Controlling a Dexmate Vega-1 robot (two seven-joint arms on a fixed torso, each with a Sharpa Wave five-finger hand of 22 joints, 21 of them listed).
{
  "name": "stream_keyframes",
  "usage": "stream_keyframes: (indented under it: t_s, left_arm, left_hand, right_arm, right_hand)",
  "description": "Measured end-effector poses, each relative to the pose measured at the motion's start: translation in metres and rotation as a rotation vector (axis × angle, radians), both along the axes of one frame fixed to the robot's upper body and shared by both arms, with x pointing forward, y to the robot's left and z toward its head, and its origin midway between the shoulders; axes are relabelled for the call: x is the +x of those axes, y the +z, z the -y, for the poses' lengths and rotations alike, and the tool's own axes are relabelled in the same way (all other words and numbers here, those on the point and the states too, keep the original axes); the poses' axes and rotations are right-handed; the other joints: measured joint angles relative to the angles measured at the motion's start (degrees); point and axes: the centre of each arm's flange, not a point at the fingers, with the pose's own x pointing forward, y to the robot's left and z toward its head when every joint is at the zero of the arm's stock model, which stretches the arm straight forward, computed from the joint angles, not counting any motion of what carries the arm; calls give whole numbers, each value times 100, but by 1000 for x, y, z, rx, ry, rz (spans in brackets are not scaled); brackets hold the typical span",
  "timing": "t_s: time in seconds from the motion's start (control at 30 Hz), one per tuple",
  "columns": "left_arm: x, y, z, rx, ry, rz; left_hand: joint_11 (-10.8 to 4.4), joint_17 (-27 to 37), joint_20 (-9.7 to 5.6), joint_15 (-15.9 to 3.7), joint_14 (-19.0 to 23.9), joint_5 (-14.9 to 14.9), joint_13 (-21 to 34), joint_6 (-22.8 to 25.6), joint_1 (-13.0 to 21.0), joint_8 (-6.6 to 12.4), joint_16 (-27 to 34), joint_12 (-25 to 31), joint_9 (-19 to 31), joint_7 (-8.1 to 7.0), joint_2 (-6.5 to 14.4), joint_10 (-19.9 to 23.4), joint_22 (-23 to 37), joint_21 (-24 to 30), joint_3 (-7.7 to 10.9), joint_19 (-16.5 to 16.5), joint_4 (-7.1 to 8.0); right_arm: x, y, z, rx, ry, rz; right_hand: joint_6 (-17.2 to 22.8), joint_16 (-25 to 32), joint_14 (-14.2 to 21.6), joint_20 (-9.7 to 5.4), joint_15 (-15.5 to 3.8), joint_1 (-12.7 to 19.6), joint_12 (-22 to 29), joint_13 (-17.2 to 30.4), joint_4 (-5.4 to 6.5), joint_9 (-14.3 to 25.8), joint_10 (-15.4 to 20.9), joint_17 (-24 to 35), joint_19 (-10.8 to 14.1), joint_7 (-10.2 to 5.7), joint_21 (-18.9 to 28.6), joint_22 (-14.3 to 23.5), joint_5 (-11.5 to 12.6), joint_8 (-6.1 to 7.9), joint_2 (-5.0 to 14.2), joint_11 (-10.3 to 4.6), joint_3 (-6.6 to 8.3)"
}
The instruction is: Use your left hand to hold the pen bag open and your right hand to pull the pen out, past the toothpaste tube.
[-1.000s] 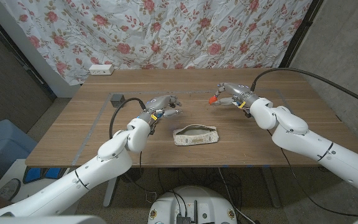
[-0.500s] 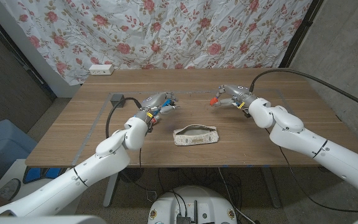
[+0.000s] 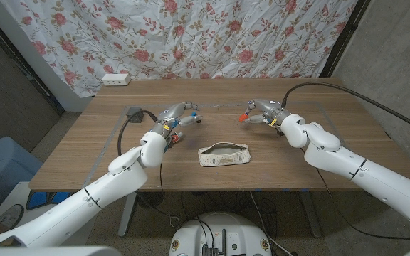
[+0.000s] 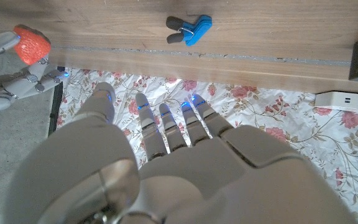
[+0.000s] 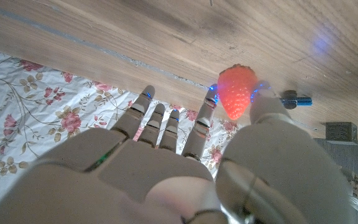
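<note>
Right hand (image 3: 260,112) pinches a strawberry (image 3: 243,114) beyond the pen bag (image 3: 224,154)

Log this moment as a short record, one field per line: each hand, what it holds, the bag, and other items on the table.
left hand: raised over the table, fingers spread, holding nothing
right hand: pinching a red strawberty-shaped object
pen bag: lying on the table near the front edge, between the two arms, touched by neither hand
blue clip: on the table beyond the left hand
dark box: on the table, left side
power strip: at the table's far left edge
task status: bag not yet held
</note>
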Motion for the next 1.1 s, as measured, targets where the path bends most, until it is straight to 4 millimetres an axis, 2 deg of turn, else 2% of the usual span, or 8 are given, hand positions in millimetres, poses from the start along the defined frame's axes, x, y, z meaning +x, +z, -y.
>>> stream_keyframes:
  t_s: [0.1, 0.47, 1.03, 1.1]
  left_arm:
    - [3, 0, -4, -34, -10, -5]
    - [10, -5, -17, -132, -23, -15]
    - [24, -15, -38, -323, -45, -15]
    - [25, -16, -41, -345, -49, -16]
  left_hand:
    - [19, 0, 0, 0, 0, 0, 0, -68, -35, 0, 0, 0, 0, -46, 35, -19, 1, 0, 0, 0, 0]
    - [19, 0, 0, -31, -31, 0, 0, -266, -123, -23, 0, 0, 1, -59, 32, -18, 0, 0, 0, 0, 0]
    - [50, 0, 0, -31, -31, 0, -1, -349, -207, 1, 0, 28, 1, 25, 117, -49, 0, 0, 18, 0, 17]
    - [50, 0, 0, -8, -54, 0, -1, -367, -228, 1, 0, 28, -16, 43, 138, -49, 0, 0, 18, 0, 17]
  right_arm:
    - [3, -3, -2, -5, -1, 2]
    - [11, -12, -10, -22, -9, 2]
    - [22, -22, -19, -51, -31, -14]
    - [23, -23, -20, -54, -34, -17]
  right_hand:
    - [0, 22, 10, 0, -10, 0, 0, 0, -8, 0, 0, 0, 0, 0, 0, 0, 0, 0, 0, 0, -8]
    - [0, 21, 51, -21, -51, 0, 0, -1, 15, 0, -1, 0, 62, 0, 0, 0, 0, 0, 0, 0, -32]
    - [-84, 29, 50, -42, -50, 0, 0, -2, 16, 0, -1, 27, 83, 22, 0, 0, 0, -31, 0, 0, -32]
    - [-106, 44, 50, -42, -50, 0, 0, -2, 22, 0, -1, 28, 83, 1, 0, 0, 0, -31, 0, 0, -73]
